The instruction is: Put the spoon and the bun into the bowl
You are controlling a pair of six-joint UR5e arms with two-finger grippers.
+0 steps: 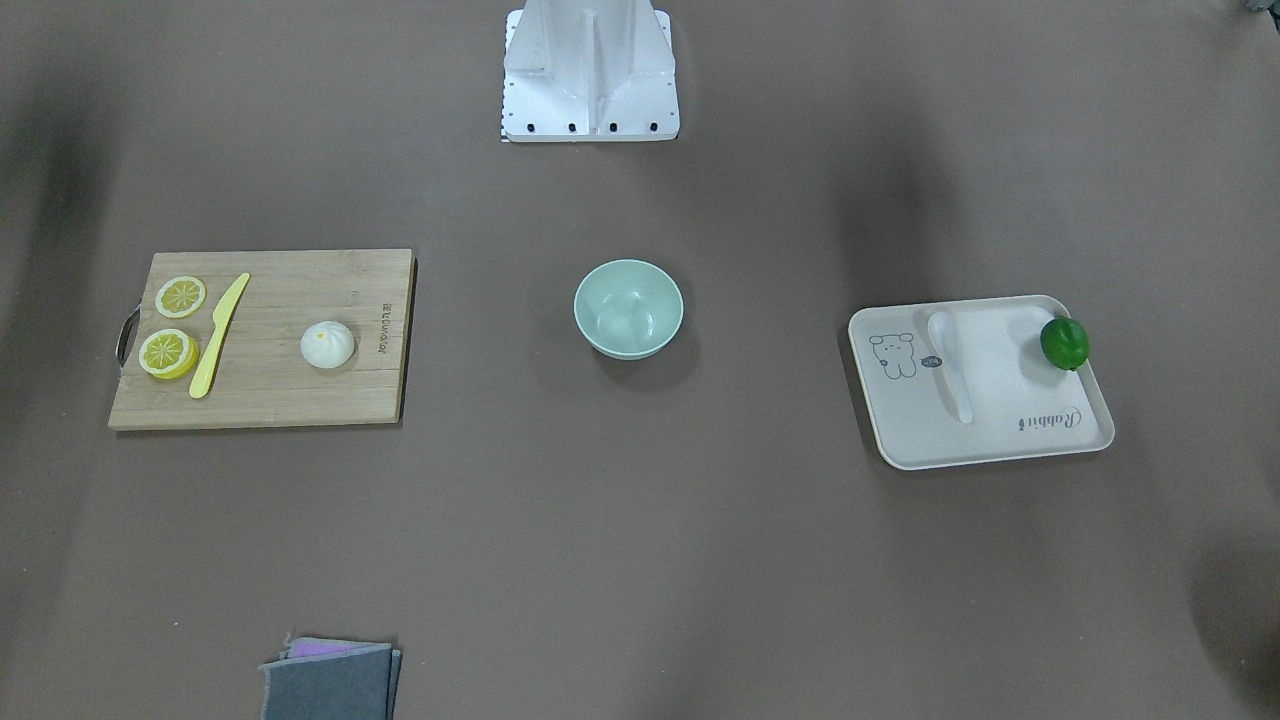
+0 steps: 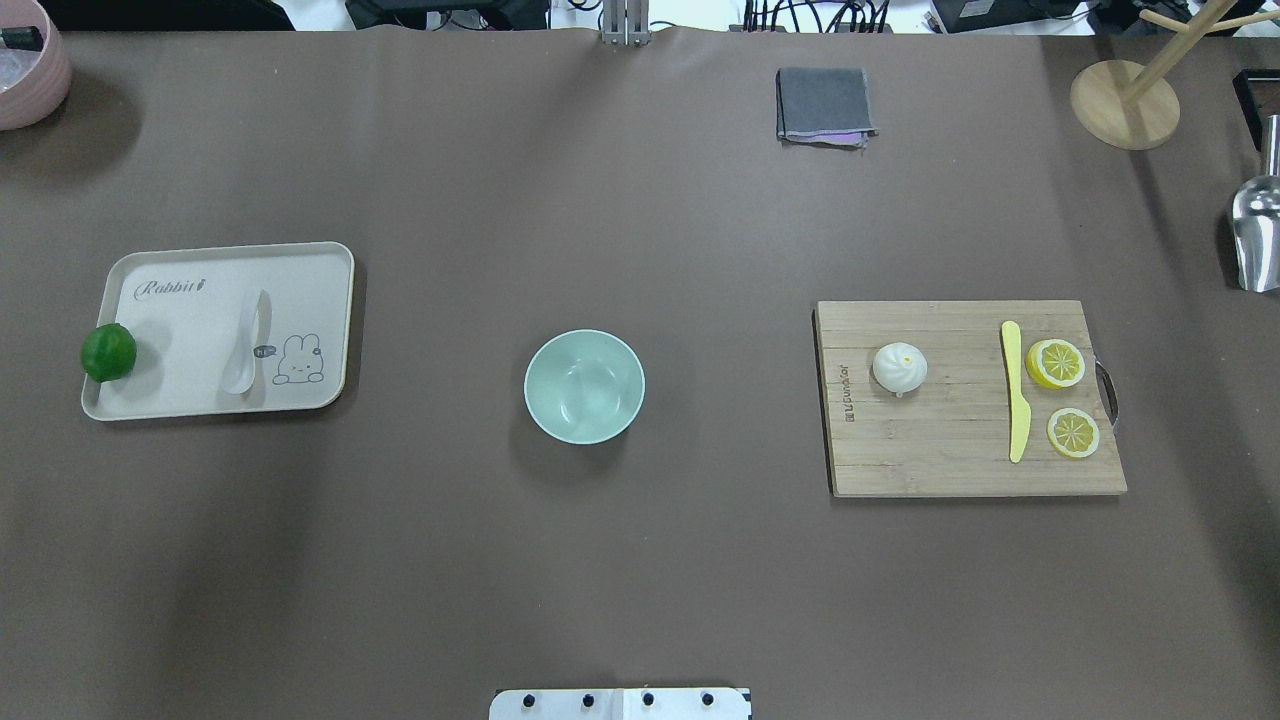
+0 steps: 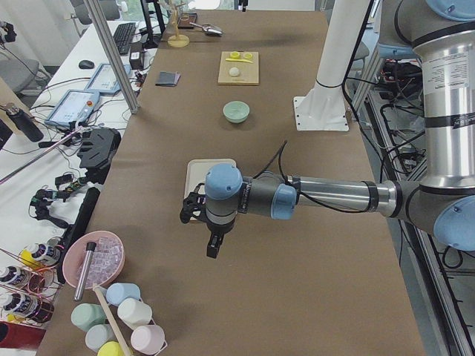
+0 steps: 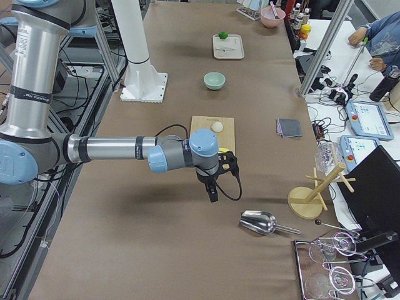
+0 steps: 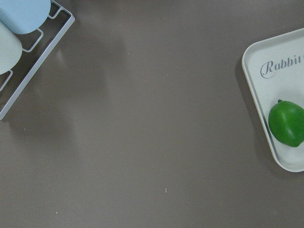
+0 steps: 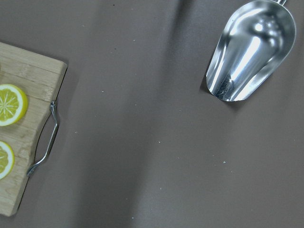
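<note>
The white spoon [image 2: 245, 343] lies on the cream tray [image 2: 200, 300] at the table's left, scoop toward the robot. The white bun [image 2: 899, 367] sits on the wooden cutting board [image 2: 950, 460] at the right. The mint-green bowl [image 2: 584, 386] stands in the middle and holds nothing. My left gripper [image 3: 213, 248] hangs in the air off the tray's outer end, showing only in the exterior left view; I cannot tell if it is open. My right gripper [image 4: 213, 192] hangs beyond the board's handle end, showing only in the exterior right view; I cannot tell its state either.
A green lime [image 2: 108, 352] rests at the tray's outer edge. Two lemon slices [image 2: 1056, 363] and a yellow knife [image 2: 1015, 400] lie on the board. A folded grey cloth [image 2: 823, 105], a metal scoop [image 6: 249, 50] and a wooden stand [image 2: 1125, 100] are at the far right.
</note>
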